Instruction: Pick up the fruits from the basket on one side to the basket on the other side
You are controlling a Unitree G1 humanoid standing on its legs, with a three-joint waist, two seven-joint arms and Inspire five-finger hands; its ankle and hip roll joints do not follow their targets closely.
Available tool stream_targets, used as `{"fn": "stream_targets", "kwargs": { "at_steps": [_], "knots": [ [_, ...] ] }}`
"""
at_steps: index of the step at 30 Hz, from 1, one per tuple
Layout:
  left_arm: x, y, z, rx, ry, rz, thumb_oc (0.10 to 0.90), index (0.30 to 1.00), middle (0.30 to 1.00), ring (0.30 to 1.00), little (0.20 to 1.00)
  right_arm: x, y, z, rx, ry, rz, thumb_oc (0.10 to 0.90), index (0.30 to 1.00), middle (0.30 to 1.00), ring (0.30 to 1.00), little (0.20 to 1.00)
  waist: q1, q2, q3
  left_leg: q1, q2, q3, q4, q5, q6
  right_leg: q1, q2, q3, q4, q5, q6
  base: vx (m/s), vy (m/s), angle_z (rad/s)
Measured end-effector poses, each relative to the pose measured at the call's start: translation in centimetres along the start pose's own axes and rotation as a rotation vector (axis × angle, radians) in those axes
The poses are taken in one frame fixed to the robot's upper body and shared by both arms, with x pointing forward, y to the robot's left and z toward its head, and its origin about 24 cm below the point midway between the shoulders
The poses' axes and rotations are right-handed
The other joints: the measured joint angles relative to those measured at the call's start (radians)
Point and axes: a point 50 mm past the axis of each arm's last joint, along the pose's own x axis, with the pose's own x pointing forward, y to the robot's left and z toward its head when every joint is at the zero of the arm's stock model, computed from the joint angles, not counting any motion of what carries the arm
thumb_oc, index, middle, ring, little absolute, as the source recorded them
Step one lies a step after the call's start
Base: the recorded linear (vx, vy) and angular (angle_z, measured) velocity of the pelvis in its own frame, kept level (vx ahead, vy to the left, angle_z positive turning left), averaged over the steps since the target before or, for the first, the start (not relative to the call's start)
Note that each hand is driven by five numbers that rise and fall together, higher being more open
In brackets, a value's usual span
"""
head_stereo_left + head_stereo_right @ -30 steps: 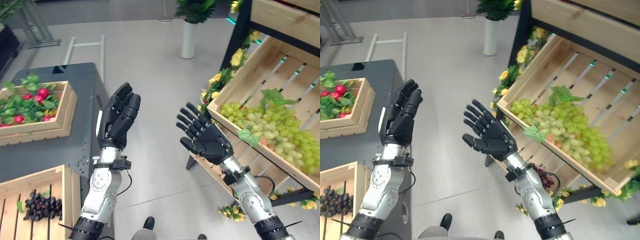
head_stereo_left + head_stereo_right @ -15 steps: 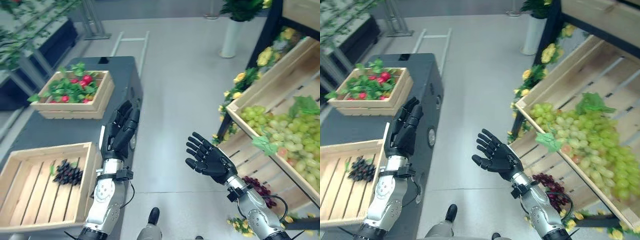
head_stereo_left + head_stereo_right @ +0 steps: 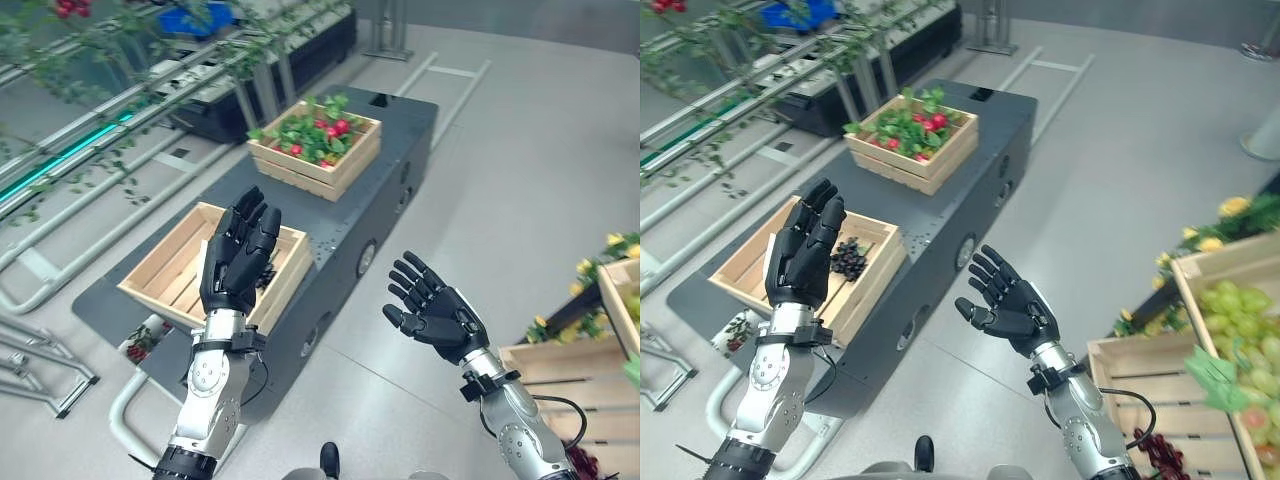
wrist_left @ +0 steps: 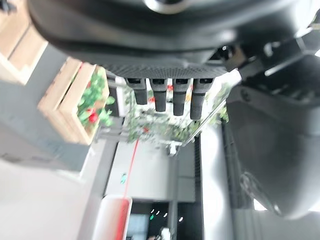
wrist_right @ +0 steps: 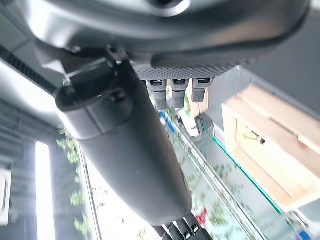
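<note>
Both hands were raised, fingers straight and spread, holding nothing; the left hand (image 3: 800,255) stood upright before a wooden crate (image 3: 745,262) on a dark grey platform (image 3: 990,140), while the right hand (image 3: 1010,305) hung palm-up over the grey floor, well apart from it; a bunch of dark grapes (image 3: 849,259) lay inside that crate; farther back on the platform sat a second crate (image 3: 912,165) of red fruit and green leaves; green grapes (image 3: 1248,345) filled a slanted crate at the right edge.
</note>
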Motion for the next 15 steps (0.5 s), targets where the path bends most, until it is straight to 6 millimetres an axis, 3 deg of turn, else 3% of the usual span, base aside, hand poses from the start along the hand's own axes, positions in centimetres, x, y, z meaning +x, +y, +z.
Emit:
{"fn": "stream_targets", "kwargs": {
  "at_steps": [3, 8, 12, 15],
  "knots": [
    [-0.1, -0.1, 0.1, 0.005, 0.001, 0.002, 0.8, 0.9, 0.9, 0.9, 0.9, 0.8, 0.4, 0.4, 0.004, -0.029, 0.017, 0.8, 0.9, 0.9, 0.9, 0.9, 0.046, -0.014, 0.007, 0.006, 0.012, 0.015, 0.014, -0.021, -0.064, -0.013, -0.016, -0.001, 0.013, 0.005, 0.018, 0.1, 0.353, 0.09],
    [-0.2, 0.9, 0.5, 0.017, -0.012, 0.053, 0.8, 0.9, 0.9, 0.9, 0.9, 1.1, 1.3, 0.4, 0.032, -0.061, 0.038, 0.8, 0.9, 0.9, 0.9, 0.9, 0.07, -0.041, 0.01, 0.007, -0.039, -0.004, 0.001, -0.022, -0.033, 0.012, -0.056, -0.024, -0.024, 0.028, 0.056, 0.09, 0.288, 0.14],
    [-0.1, 1.1, 0.7, 0.024, -0.019, 0.056, 0.8, 0.9, 0.9, 0.9, 0.9, 1.2, 1.3, 0.5, 0.029, -0.063, 0.055, 0.8, 0.9, 0.9, 0.9, 0.9, 0.092, -0.047, 0.012, 0.015, -0.061, -0.031, 0.002, -0.028, -0.017, 0.032, -0.076, -0.045, -0.014, 0.031, 0.061, 0.1, 0.278, 0.28],
    [-0.1, 1.1, 0.6, 0.025, -0.011, 0.053, 0.8, 0.9, 0.9, 0.9, 0.9, 1.2, 1.4, 0.6, 0.026, -0.063, 0.08, 0.8, 0.9, 0.9, 0.9, 0.9, 0.097, -0.047, 0.018, 0.032, -0.063, -0.069, 0.006, -0.03, -0.014, 0.021, -0.091, -0.046, 0.076, 0.015, 0.039, 0.07, 0.2, 0.38]
  ]
}}
